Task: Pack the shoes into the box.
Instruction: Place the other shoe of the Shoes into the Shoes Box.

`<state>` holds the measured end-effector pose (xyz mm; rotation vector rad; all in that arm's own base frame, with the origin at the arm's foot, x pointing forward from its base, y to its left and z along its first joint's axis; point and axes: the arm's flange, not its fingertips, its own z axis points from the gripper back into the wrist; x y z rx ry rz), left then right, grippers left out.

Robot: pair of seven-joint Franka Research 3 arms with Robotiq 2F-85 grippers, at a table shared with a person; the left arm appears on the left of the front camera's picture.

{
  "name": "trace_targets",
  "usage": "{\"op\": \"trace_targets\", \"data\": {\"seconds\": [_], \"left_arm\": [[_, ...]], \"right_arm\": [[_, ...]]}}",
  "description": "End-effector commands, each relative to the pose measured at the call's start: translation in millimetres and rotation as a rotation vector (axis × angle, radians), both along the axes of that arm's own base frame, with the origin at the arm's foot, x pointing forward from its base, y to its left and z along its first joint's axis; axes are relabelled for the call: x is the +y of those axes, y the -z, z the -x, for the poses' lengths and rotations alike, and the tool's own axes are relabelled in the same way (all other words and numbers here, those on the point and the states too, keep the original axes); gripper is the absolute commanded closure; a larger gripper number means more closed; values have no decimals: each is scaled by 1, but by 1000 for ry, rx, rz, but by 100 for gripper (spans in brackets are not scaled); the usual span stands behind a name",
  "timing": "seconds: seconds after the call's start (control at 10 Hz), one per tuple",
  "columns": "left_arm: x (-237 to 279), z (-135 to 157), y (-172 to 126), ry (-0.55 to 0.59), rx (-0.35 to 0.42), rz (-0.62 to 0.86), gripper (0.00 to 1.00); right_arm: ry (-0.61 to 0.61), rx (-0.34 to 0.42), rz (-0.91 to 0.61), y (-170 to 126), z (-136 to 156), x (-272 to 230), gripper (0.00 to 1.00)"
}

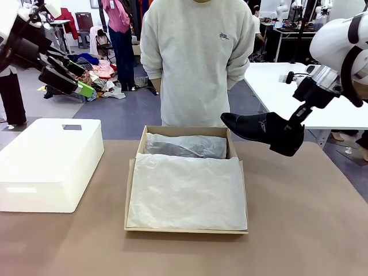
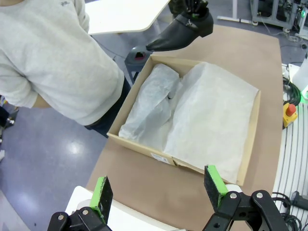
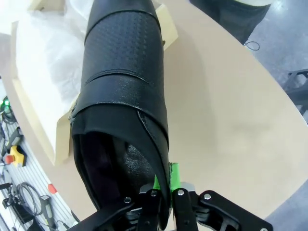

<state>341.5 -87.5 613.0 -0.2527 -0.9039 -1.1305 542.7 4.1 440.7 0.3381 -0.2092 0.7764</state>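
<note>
Our right fingers (image 3: 174, 175) are pressed close together, pinching the heel rim of a black shoe (image 1: 253, 126). Our left fingers (image 2: 215, 185) are spread wide with nothing between them, raised above the counter (image 1: 299, 218) well to the left of the box (image 1: 187, 231). The box sits open, with white tissue paper (image 1: 187, 192) covering its near part. A white bin (image 1: 49, 164) stands near the box's left side. At the box's far end we see a dark shape (image 1: 184, 146) under crumpled tissue; we cannot tell what it is. The black shoe hangs clear of the counter beyond the box's far right corner, its toe above that corner. Behind the box stands a person (image 1: 195, 63) in a pale sweatshirt.
</note>
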Motion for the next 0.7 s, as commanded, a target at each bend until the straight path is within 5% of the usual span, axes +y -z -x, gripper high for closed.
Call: {"op": "trace_targets", "data": {"seconds": [0.0, 0.4, 0.6], "left_arm": [[2, 0, 1, 19, -3, 3, 0], [2, 0, 1, 19, -3, 3, 0], [2, 0, 1, 19, -3, 3, 0]], "right_arm": [[20, -9, -33, -5, -4, 1, 100], [6, 4, -6, 2, -1, -1, 100], [61, -19, 13, -25, 10, 9, 100]]}}
